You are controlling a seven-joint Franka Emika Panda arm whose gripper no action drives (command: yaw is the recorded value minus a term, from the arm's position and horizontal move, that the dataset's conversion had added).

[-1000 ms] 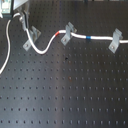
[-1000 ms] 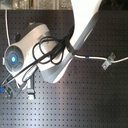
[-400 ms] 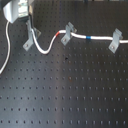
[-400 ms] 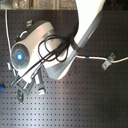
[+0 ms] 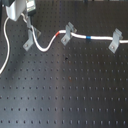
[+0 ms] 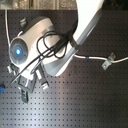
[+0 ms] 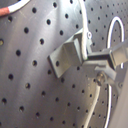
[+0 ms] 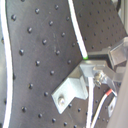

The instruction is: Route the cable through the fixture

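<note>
The white cable (image 5: 50, 46) runs from a loop at the first exterior view's left, up to my gripper (image 5: 30, 21), then past the first of three grey fixture clips and through the other two. These are the left clip (image 5: 31, 40), the middle clip (image 5: 67, 34) and the right clip (image 5: 116, 40). Its red band (image 5: 62, 33) sits at the middle clip, and its blue band (image 5: 89, 37) lies between the middle and right clips. My gripper hovers just above the left clip and looks shut on the cable. In the first wrist view the clip (image 7: 70, 55) is right beside my fingers (image 7: 114, 54).
The black perforated breadboard (image 5: 70, 90) spans the first exterior view. In the second exterior view the white arm (image 6: 85, 25) and its black hoses cover the left clips. Only one clip (image 6: 106, 61) and the blue band (image 6: 86, 58) show there.
My gripper has shifted a little to the first exterior view's right, closer over the left clip. The cable through the middle and right clips has not moved.
</note>
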